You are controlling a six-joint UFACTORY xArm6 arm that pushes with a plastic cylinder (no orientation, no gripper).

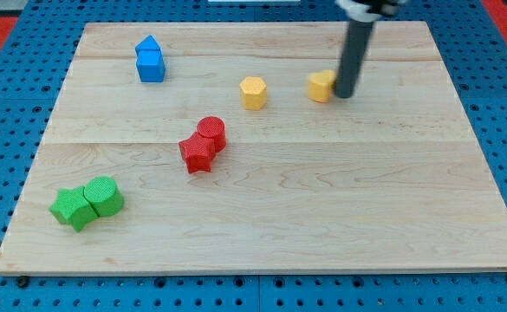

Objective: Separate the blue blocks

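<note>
Two blue blocks stand touching at the view's upper left: a house-shaped one [148,46] just above a blue cube [152,66]. My tip [343,94] is far to their right, touching the right side of a yellow block [321,86]. The dark rod rises from the tip toward the view's top edge.
A yellow hexagonal block [252,92] lies left of the tip. Two red blocks [211,132] [197,152] touch near the board's middle. Two green blocks [104,195] [72,208] touch at the lower left. The wooden board [366,217] rests on a blue pegboard.
</note>
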